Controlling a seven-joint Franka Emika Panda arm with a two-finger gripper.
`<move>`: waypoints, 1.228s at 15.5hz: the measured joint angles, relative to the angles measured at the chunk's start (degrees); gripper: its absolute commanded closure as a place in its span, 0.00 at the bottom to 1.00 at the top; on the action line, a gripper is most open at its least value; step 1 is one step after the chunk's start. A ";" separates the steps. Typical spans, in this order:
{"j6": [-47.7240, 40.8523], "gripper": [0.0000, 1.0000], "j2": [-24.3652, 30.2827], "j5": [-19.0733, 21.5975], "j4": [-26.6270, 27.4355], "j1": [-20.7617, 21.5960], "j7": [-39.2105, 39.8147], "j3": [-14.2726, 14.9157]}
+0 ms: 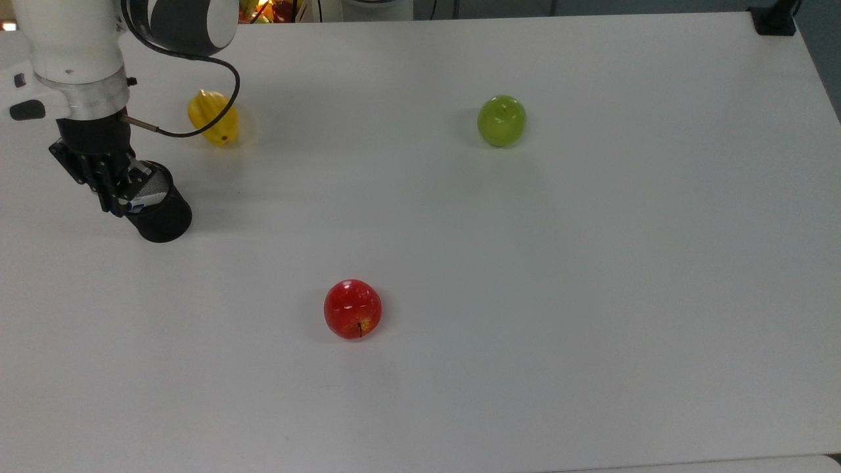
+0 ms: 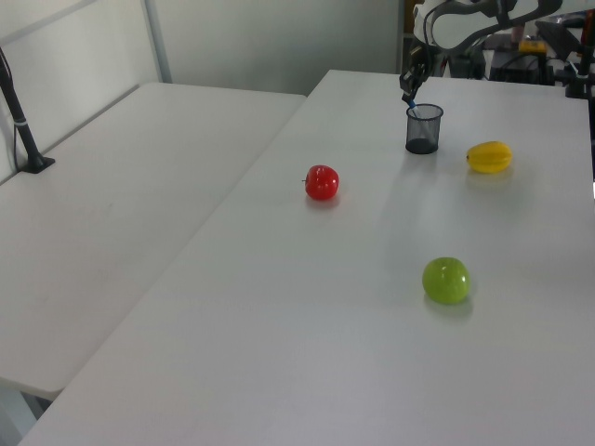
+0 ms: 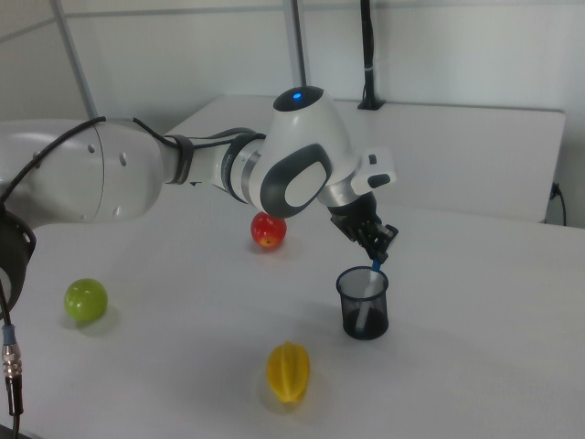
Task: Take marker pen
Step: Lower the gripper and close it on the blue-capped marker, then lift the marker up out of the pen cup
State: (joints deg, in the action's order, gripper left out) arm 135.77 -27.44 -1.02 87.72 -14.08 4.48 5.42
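The marker pen (image 3: 375,268) stands slanted in a black mesh cup (image 3: 364,318), its blue cap sticking out above the rim and its white barrel showing through the mesh. My gripper (image 3: 377,254) is directly over the cup, shut on the cap. In the top view the gripper (image 1: 121,197) covers the cup's (image 1: 164,220) opening at the top view's left edge and hides most of the pen. The left view has the gripper (image 2: 409,91) above the cup (image 2: 423,135) at the far end of the table, with the pen (image 2: 412,102) as a thin blue streak between them.
A yellow starfruit (image 1: 213,118) lies just behind the cup, under the arm's cable. A green apple (image 1: 502,120) sits at the back middle and a red apple (image 1: 353,309) at the front middle. A black clamp (image 1: 775,20) stands on the top view's far right corner.
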 measured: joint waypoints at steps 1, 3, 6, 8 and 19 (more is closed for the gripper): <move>0.00 0.98 0.05 0.00 -0.25 -0.04 0.03 0.04; 0.00 0.98 0.62 0.02 -0.91 -0.31 0.03 0.24; 0.00 0.98 3.24 1.08 -1.48 -1.60 0.03 0.40; -0.06 0.98 5.37 3.67 -1.48 -2.33 0.03 0.50; -21.08 0.98 13.57 7.67 -1.45 -2.59 0.03 -0.33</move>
State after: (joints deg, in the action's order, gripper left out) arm 114.69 -13.87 6.66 86.27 -16.66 4.51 5.08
